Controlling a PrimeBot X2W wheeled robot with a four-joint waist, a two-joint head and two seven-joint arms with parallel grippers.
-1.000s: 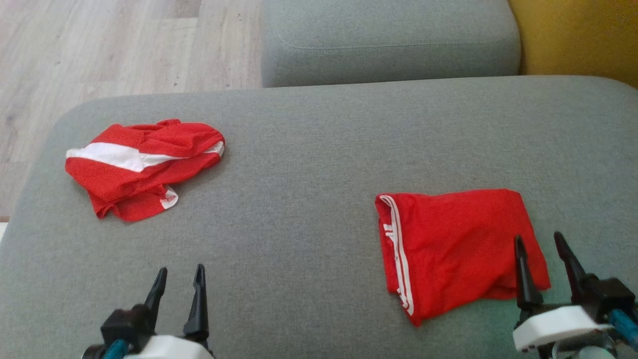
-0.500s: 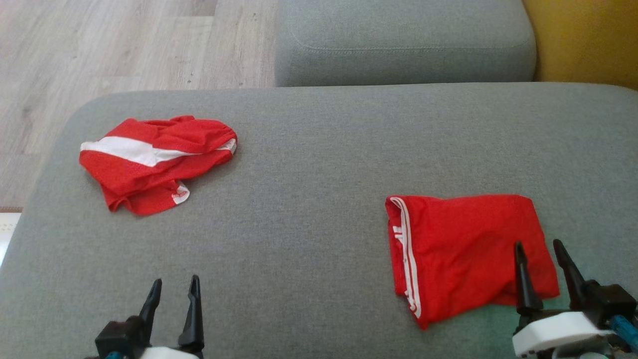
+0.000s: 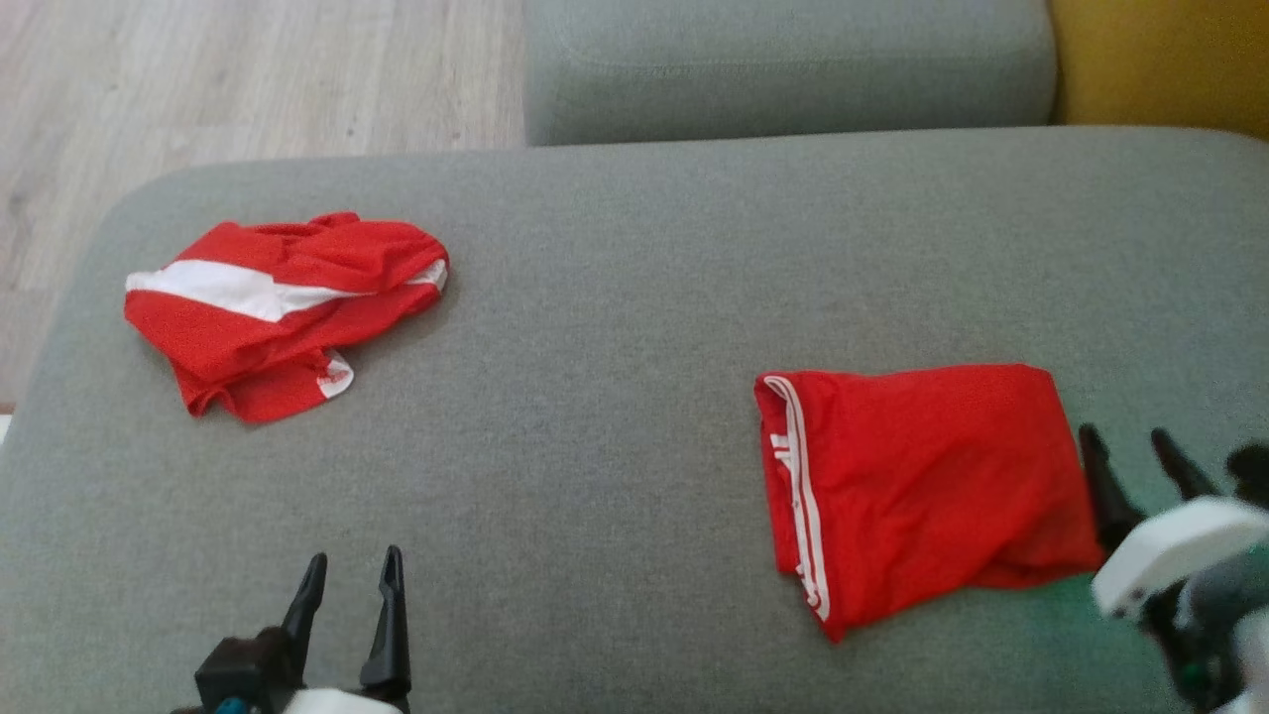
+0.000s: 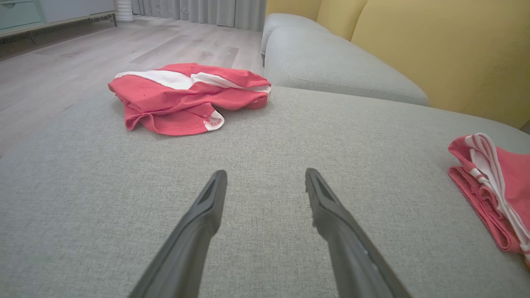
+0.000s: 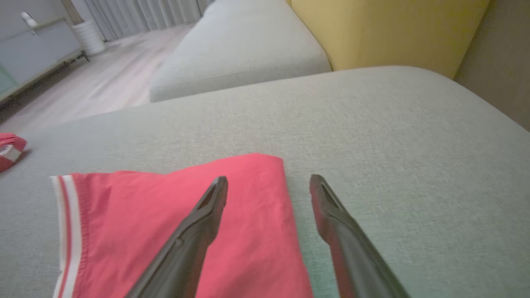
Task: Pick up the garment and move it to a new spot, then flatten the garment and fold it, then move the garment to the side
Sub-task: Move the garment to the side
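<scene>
Head view: folded red white-striped garment [image 3: 922, 486] lies just beside the spread, empty right claw [image 3: 1125, 436], seemingly finished; crumpled red-and-white garment [image 3: 278, 307] well beyond the spread left claw [image 3: 355, 557] awaits.

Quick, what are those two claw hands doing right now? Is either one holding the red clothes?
Left gripper: open, holding nothing.
Right gripper: open, holding nothing, at the edge of the folded red garment.
</scene>
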